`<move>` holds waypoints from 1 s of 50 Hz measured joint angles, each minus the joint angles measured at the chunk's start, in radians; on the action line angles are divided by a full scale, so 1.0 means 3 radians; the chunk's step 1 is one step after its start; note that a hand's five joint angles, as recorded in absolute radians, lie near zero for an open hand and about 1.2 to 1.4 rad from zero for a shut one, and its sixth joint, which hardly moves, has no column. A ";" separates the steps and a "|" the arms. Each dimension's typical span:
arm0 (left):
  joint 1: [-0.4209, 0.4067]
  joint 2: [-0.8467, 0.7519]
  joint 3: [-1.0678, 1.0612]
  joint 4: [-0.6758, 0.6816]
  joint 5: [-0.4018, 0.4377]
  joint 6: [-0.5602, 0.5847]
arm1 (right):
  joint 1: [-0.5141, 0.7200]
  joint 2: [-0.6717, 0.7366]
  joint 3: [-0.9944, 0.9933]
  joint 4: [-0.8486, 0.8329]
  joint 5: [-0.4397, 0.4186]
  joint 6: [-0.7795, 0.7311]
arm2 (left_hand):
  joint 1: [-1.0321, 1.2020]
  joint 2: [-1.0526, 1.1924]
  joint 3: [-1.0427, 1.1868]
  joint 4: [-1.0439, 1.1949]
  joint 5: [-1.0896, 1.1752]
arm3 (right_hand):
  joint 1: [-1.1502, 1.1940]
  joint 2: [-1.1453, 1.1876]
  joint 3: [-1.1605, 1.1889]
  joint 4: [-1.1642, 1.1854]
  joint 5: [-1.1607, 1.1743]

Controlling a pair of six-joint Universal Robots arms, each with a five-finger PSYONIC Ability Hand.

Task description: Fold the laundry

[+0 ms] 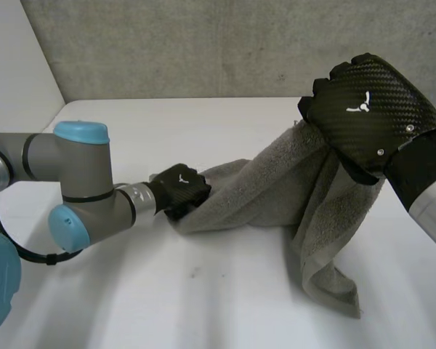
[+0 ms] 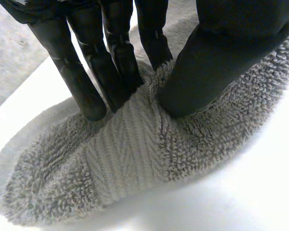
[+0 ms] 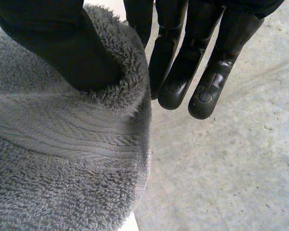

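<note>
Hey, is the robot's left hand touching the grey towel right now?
Touching. The left wrist view shows the left hand with its fingers and thumb sunk into the towel, pinching a ridge of it between them.

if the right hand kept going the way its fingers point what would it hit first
Probably the concrete wall: the way past the right hand's fingertips looks free up to it, though depth is unclear.

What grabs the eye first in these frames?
A grey towel is strung between the two hands over the white table. The right hand pinches one end up high, with a tail of cloth hanging down toward the table. The left hand pinches the other end low, close to the tabletop.
</note>
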 measured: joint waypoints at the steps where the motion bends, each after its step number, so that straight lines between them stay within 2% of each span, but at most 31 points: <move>1: -0.0001 0.0026 0.0010 0.0037 -0.0037 -0.0009 | -0.0008 0.0036 -0.0017 -0.0026 0.0005 -0.0002 | 0.0042 0.0080 0.0063 0.0064 0.0053 | 0.0000 0.0000 0.0000 0.0000 0.0000; 3: -0.0001 0.0026 0.0010 0.0037 -0.0037 -0.0009 | -0.0008 0.0036 -0.0017 -0.0026 0.0005 -0.0002 | 0.0042 0.0080 0.0063 0.0064 0.0053 | 0.0000 0.0000 0.0000 0.0000 0.0000; 4: -0.0009 0.0111 0.0048 0.0228 -0.0185 -0.0053 | -0.0021 0.0167 -0.0078 -0.0071 0.0019 -0.0011 | 0.0101 0.0189 0.0187 0.0188 0.0157 | 0.0000 0.0000 0.0000 0.0000 0.0000; 7: -0.0019 0.0199 0.0077 0.0465 -0.0335 -0.0137 | -0.0024 0.0285 -0.0143 -0.0089 0.0028 -0.0019 | 0.0113 0.0219 0.0217 0.0223 0.0186 | 0.0000 0.0000 0.0000 0.0000 0.0000; 11: -0.0028 0.0374 0.0170 0.0995 -0.0600 -0.0450 | -0.0027 0.0672 -0.0412 -0.0103 0.0048 -0.0034 | 0.0145 0.0260 0.0257 0.0260 0.0207 | 0.0000 0.0000 0.0000 0.0000 0.0000; 17: -0.0030 0.0467 0.0479 0.1460 -0.0881 -0.0832 | -0.0036 0.1228 -0.1001 -0.0108 0.0158 -0.0029 | 0.0150 0.0266 0.0272 0.0271 0.0217 | 0.0000 0.0000 0.0000 0.0000 0.0000; 21: -0.0027 0.0462 0.0831 0.1618 -0.1179 -0.0980 | -0.0043 0.1591 -0.1632 -0.0282 0.0462 0.0010 | 0.0152 0.0266 0.0273 0.0273 0.0221 | 0.0000 0.0000 0.0000 0.0001 0.0000; 23: -0.0020 0.0483 0.1008 0.1708 -0.1435 -0.1081 | -0.0038 0.1755 -0.1987 -0.0590 0.0695 0.0060 | 0.0152 0.0270 0.0274 0.0273 0.0222 | 0.0000 0.0000 0.0000 0.0001 0.0000; 27: -0.0004 0.0614 0.1062 0.1843 -0.1791 -0.1301 | -0.0029 0.1848 -0.2193 -0.1131 0.0879 0.0147 | 0.0155 0.0271 0.0274 0.0274 0.0222 | 0.0000 0.0000 0.0001 0.0001 0.0000; 29: 0.0000 0.0663 0.1025 0.1872 -0.1861 -0.1368 | -0.0027 0.1857 -0.2195 -0.1241 0.0899 0.0168 | 0.0156 0.0271 0.0274 0.0274 0.0222 | 0.0000 0.0000 0.0001 0.0001 0.0000; 32: 0.0021 0.0925 0.0659 0.1978 -0.2075 -0.1673 | -0.0021 0.1858 -0.2005 -0.1540 0.0903 0.0238 | 0.0156 0.0271 0.0274 0.0274 0.0232 | 0.0000 0.0000 0.0001 0.0001 0.0000; 36: 0.0030 0.1075 0.0251 0.1998 -0.2117 -0.1801 | -0.0016 0.1855 -0.1790 -0.1537 0.0833 0.0248 | 0.0156 0.0271 0.0274 0.0274 0.0232 | 0.0000 0.0000 0.0001 0.0001 0.0000; 42: 0.0037 0.1322 -0.0929 0.2013 -0.2106 -0.1884 | -0.0018 0.1943 -0.1016 -0.1097 0.0557 0.0237 | 0.0166 0.0271 0.0274 0.0274 0.0235 | 0.0000 0.0000 0.0001 0.0001 0.0000; 48: 0.0018 0.1388 -0.1928 0.1984 -0.2085 -0.1844 | -0.0047 0.2165 -0.0502 -0.0557 0.0478 0.0234 | 0.0175 0.0271 0.0275 0.0275 0.0235 | 0.0000 0.0000 0.0001 0.0001 0.0000; 50: 0.0010 0.1396 -0.2058 0.1963 -0.2085 -0.1836 | -0.0050 0.2187 -0.0440 -0.0490 0.0473 0.0236 | 0.0175 0.0271 0.0275 0.0275 0.0235 | 0.0000 0.0000 0.0001 0.0001 0.0000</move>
